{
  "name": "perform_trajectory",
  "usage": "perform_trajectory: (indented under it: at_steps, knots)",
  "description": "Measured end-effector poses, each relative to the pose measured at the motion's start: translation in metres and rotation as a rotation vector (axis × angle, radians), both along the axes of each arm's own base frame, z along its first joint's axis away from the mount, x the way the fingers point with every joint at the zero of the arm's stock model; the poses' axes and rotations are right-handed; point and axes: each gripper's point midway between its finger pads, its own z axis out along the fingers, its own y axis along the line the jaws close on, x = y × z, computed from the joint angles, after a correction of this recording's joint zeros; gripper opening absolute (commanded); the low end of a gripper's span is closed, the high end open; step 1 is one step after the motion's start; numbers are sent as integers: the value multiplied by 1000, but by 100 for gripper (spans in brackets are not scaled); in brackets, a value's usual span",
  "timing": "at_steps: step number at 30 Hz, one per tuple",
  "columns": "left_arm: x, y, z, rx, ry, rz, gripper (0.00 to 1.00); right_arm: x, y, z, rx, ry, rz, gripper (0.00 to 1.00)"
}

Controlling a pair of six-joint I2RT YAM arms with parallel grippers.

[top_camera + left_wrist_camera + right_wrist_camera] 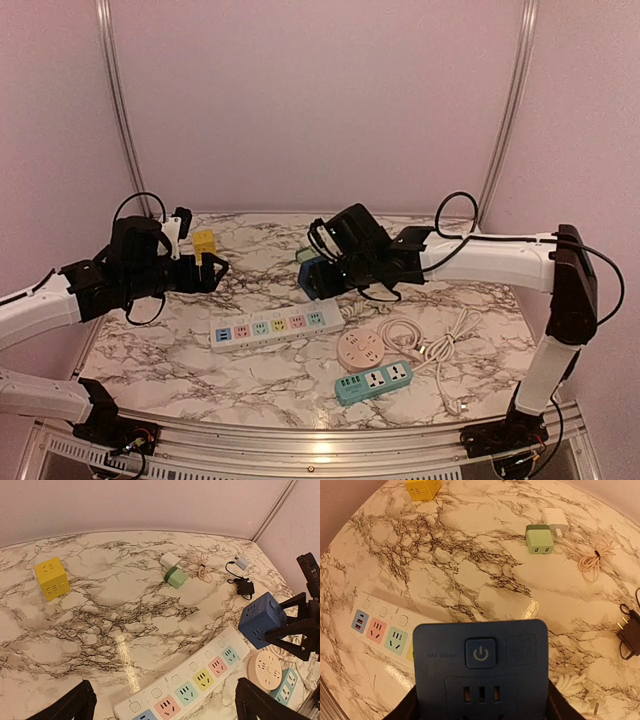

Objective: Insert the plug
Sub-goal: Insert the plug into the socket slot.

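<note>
Near edge of the marble surface (200, 385), right of centre: teal power strip (372, 381), with a round pink socket (360, 349) just behind it and a loose white cable (432, 345) coiled just to their right. Mid surface: long white power strip (277, 327) with coloured outlets, lying roughly along the near edge at a slight angle. Left gripper (208, 272) hangs over the left side with its fingers (75, 705) spread wide, holding nothing. Right gripper (325, 272) is around the centre, just past the white strip's right end, pinching the blue cube socket (311, 279) by two opposite sides. The face with the power button (480, 653) points at the right wrist camera. The cube is clear of the surface. Farther out toward the right edge, the black plug (627, 636) lies free on the marble with its prongs showing, held by neither gripper. Far half: green charger (175, 577) just beside a white charger (170, 559), with a bundled beige cable (201, 569) just to their right. Small white adapter (241, 563) sits near the far right corner, yellow cube socket (203, 242) near the far left corner.
</note>
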Motion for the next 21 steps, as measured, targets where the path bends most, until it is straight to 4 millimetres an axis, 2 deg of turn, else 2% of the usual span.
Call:
perform_trajectory:
  at_steps: [4, 7, 14, 21]
  knots:
    - [-1, 8, -40, -6, 63, 64, 99, -5, 4, -3, 4, 22, -45, 4]
    - [-4, 14, -59, -3, 94, 98, 99, -9, 3, -7, 8, 41, -78, 5]
    - [-4, 21, -74, -40, 99, 155, 99, -17, 3, -26, 16, 103, -139, 6]
    - [-6, 26, -89, -67, 106, 192, 99, -33, 22, -50, -14, 145, -148, 7]
